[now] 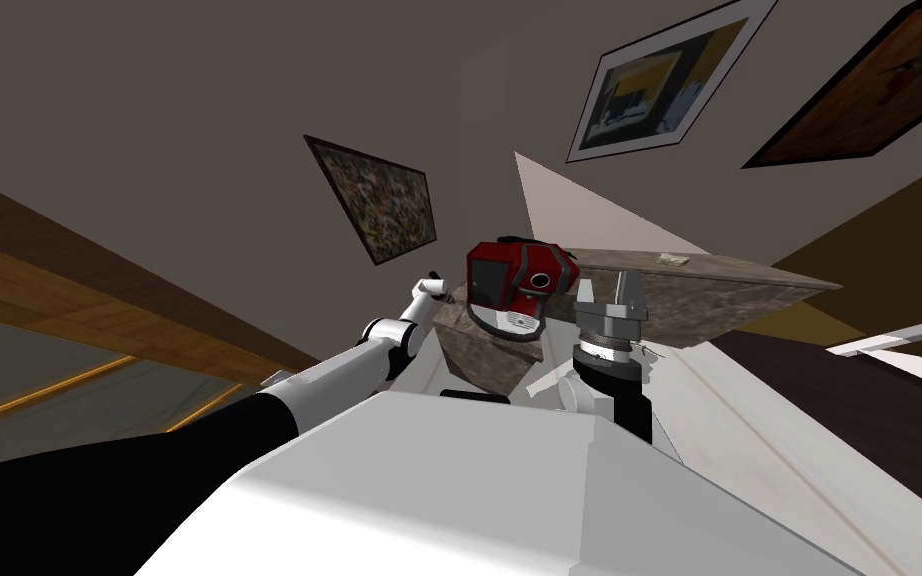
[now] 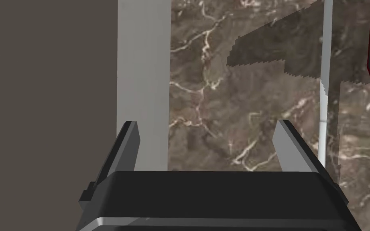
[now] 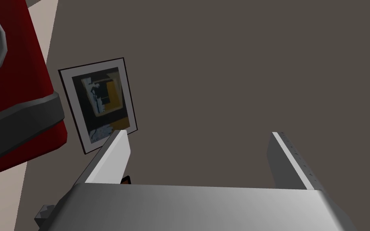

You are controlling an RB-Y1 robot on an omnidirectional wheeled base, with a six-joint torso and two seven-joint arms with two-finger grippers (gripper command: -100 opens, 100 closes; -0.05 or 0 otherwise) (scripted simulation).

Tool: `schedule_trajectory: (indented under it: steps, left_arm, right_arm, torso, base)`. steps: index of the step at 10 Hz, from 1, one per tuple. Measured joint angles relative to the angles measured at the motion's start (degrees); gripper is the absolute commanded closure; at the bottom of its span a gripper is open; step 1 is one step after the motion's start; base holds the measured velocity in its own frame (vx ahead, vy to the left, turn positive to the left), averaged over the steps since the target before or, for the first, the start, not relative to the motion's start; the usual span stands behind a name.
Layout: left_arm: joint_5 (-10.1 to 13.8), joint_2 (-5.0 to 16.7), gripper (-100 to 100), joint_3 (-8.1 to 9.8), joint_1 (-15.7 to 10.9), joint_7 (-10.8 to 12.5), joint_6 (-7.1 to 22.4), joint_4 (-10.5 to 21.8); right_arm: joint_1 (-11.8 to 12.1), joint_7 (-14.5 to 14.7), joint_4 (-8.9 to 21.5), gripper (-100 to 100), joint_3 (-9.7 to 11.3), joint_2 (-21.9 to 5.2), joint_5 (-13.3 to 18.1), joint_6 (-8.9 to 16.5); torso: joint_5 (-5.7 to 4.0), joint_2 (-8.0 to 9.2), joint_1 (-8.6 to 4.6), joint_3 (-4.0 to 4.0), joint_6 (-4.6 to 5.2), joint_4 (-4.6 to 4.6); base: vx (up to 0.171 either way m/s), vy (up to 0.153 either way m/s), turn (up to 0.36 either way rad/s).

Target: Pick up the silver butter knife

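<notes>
While the left arm is stretched toward the left end of the brown marble counter (image 1: 719, 300), the left gripper (image 2: 205, 122) looks straight onto the stone, fingers spread wide with nothing between them. Just beside the finger on the appliance side, what looks like the butter knife (image 2: 324, 100) lies flat on the marble. It's a thin silver-grey strip, outside the open gap and not gripped. Next along, the red appliance (image 1: 509, 280) sits on the counter, and a shadow falls across the stone near it. Just right of that, the right gripper (image 3: 198, 132) stands before the counter's front, fingers wide apart too and empty. Far right on the counter top lies a small pale flat thing (image 1: 671, 259).
</notes>
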Motion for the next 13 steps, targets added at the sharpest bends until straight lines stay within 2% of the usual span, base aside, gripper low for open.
schedule_trajectory:
  steps: [1,3,4,5,7,8,9,10,11,12,13]
  left_arm:
    - [0.0,-0.3,-100,0.10,-1.0,0.7,0.2,2.0]
    - [-0.1,-2.0,-100,0.48,-3.5,2.9,3.1,5.0]
    - [-0.2,-3.2,-100,0.65,-4.2,4.0,5.4,5.2]
    - [-0.2,-3.8,-100,0.73,-4.8,4.6,6.2,6.2]
    - [-0.1,-4.5,-100,0.98,-6.3,5.2,5.6,9.3]
    - [0.0,-5.5,-100,1.10,-5.8,5.5,7.3,8.1]
    - [-0.2,-5.9,-100,1.16,-7.0,6.0,7.6,9.7]
    - [-0.1,-6.4,-100,1.34,-8.4,6.5,6.3,12.8]
    - [0.0,-6.8,-100,1.43,-8.5,6.5,6.1,13.2]
    - [-0.1,-7.2,-100,1.31,-8.1,6.7,6.9,12.1]
    - [-0.1,-7.2,0,1.29,-8.1,6.7,7.1,11.9]
  right_arm:
    - [0.0,0.0,0.0,0,0.0,0.0,0.0,0.0]
    - [0.0,0.0,0.0,0,0.0,0.0,0.0,0.0]
    - [0.0,0.0,0.0,0,0.0,0.0,0.0,0.0]
    - [0.0,0.0,0.0,0,0.0,0.0,0.0,0.0]
    - [0.0,0.0,0.0,0,0.0,0.0,0.0,0.0]
    - [0.0,0.0,0.0,0,0.0,0.0,0.0,0.0]
    - [0.0,0.0,0.0,0,0.0,0.0,0.0,0.0]
    - [0.0,0.0,0.0,0,0.0,0.0,0.0,0.0]
    - [0.0,0.0,0.0,0,0.0,0.0,0.0,0.0]
    - [0.0,0.0,0.0,0,0.0,0.0,0.0,0.0]
    - [0.0,0.0,0.0,0,0.0,0.0,0.0,0.0]
  torso:
    - [0.00,0.00,0.00,0.00,0.00,0.00]
    - [-0.01,-0.01,-0.02,0.00,0.01,0.00]
    - [0.01,-0.01,0.03,-0.01,0.00,-0.01]
    - [0.01,-0.01,0.01,-0.01,-0.01,-0.01]
    - [-0.01,0.02,-0.05,0.01,0.00,0.00]
    - [-0.01,0.03,-0.05,0.01,-0.01,0.00]
    - [0.03,0.05,-0.09,0.02,0.15,-0.01]
    - [0.07,0.08,-0.25,-0.02,0.34,-0.11]
    - [0.05,0.08,-0.42,-0.03,0.40,-0.14]
    - [0.04,0.10,-0.55,-0.02,0.47,-0.14]
    - [0.03,0.11,-0.60,-0.01,0.48,-0.14]
  base:
    - [0.003,0.008,-0.003]
    - [0.008,0.021,-0.008]
    - [0.007,0.016,-0.013]
    - [0.000,0.000,0.000]
    - [-0.002,-0.002,0.006]
    - [0.005,0.019,0.012]
    - [0.006,0.028,0.020]
    - [0.001,0.011,0.017]
    - [0.000,0.000,0.000]
    - [0.000,0.000,0.000]
    - [0.000,0.000,0.000]
